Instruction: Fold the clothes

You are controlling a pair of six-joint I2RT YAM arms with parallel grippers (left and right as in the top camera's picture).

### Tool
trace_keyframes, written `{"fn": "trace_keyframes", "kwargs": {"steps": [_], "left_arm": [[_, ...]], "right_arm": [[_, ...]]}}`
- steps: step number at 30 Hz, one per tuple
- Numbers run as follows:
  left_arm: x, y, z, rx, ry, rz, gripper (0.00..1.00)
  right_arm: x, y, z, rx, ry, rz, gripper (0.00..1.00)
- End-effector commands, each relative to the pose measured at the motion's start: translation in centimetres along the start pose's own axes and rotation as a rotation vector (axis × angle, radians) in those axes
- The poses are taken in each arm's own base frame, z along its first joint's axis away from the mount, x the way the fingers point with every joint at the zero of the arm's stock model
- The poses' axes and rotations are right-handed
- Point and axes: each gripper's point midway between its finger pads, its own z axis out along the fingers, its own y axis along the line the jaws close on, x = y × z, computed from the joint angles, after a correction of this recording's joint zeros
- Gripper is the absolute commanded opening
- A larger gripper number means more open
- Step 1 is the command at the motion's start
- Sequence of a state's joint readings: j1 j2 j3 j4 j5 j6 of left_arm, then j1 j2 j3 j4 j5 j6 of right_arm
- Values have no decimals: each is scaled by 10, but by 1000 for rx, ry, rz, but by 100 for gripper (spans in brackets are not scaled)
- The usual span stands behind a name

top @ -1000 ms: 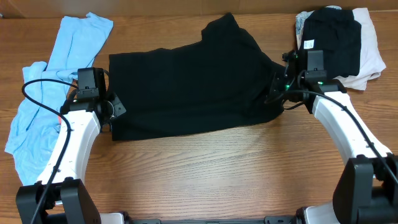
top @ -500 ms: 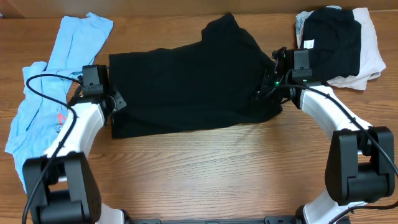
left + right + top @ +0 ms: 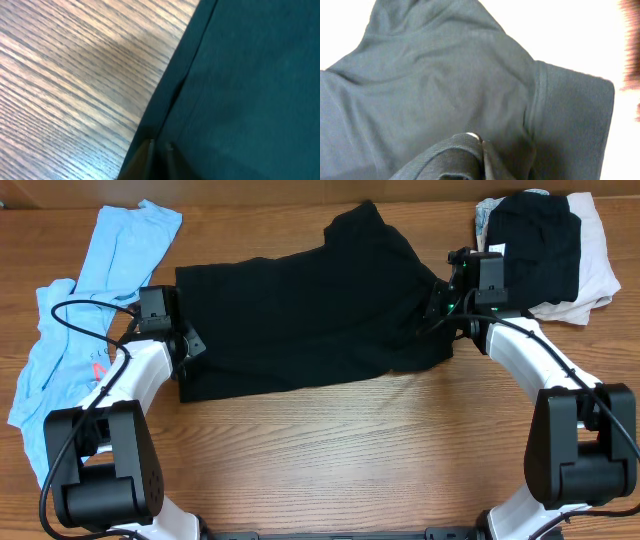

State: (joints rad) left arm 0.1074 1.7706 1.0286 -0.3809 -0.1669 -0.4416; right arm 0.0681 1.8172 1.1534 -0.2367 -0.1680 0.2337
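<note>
Lying flat across the middle of the table (image 3: pixel 350 460), nearer its far edge, the black shirt (image 3: pixel 300 320) shows no fold yet. A folded pile (image 3: pixel 545 245) sits done at the far right corner, while a blue garment (image 3: pixel 120 250) sprawls loose along the left edge, so I judge the job roughly midway. The shirt's long axis runs left to right: the stitched hem faces the left edge, the sleeves and neck the right. The left gripper (image 3: pixel 185 345) is just over the hem, starting to open, and the right gripper (image 3: pixel 440 305) is starting to open at bunched cloth near a sleeve; neither holds anything.
</note>
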Motion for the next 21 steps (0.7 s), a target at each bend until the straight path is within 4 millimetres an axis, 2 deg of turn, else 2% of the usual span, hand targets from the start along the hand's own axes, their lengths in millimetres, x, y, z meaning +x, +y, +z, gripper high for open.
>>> {"fn": "trace_keyframes", "kwargs": {"steps": [1,4,5,6,8,9,10,12,15,17,21], "left_arm": [[-8,7,2,-29,-33,-10,27],[-17,6,0,-32,-62,15,52],[-19,5,-2,-30,-67,25,65],[-23,4,-3,-28,-74,39,79],[-27,3,-6,-29,-76,74,99],[-28,3,-8,-33,-71,91,100],[-30,3,-12,-40,-59,108,100],[-32,4,-22,-54,-21,122,100],[-28,4,-46,-64,86,136,100],[-16,6,-61,-67,176,151,100],[23,10,-74,-54,356,167,100]], "right_arm": [[-11,-2,-1,8,-45,-17,9],[-19,2,-2,-7,-72,-37,16],[-21,2,-3,-8,-77,-38,24],[-22,3,-3,-9,-79,-38,38],[-23,3,-4,-8,-76,-37,74],[-23,3,-4,-7,-70,-36,91],[-22,3,-6,-2,-57,-34,100],[-22,2,-12,9,-30,-25,100],[-22,1,-31,36,34,4,100],[-15,0,-46,57,95,27,100],[21,-9,-61,117,249,74,100]]}}
